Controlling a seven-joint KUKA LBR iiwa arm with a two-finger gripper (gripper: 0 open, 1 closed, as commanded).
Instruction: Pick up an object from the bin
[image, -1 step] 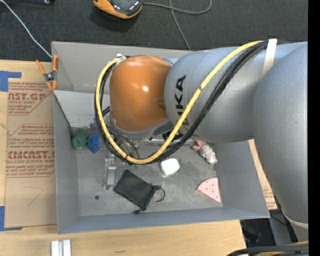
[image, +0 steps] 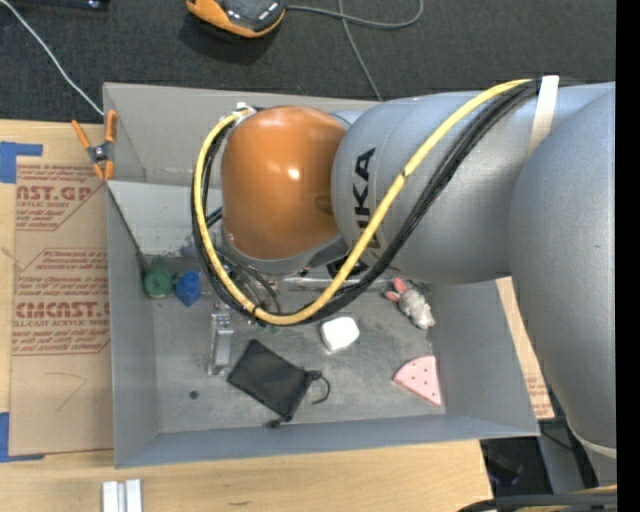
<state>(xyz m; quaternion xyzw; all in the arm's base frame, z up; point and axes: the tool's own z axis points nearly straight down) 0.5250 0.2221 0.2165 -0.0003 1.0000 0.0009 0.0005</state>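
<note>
My gripper (image: 218, 345) reaches down from under the orange cover into the left part of the bin, low over the floor. A black fabric pouch (image: 268, 378) with a short cord lies just to its right, close to the gripper's tip. A small white block (image: 340, 333) rests a little further right, in the middle of the bin. A green ball (image: 157, 282) and a blue piece (image: 187, 289) sit side by side behind the gripper, by the left wall.
A pink wedge with dark dots (image: 420, 380) lies at the front right. A pink and white object (image: 413, 303) sits against the arm on the right. The arm and its cables cover the back half of the bin.
</note>
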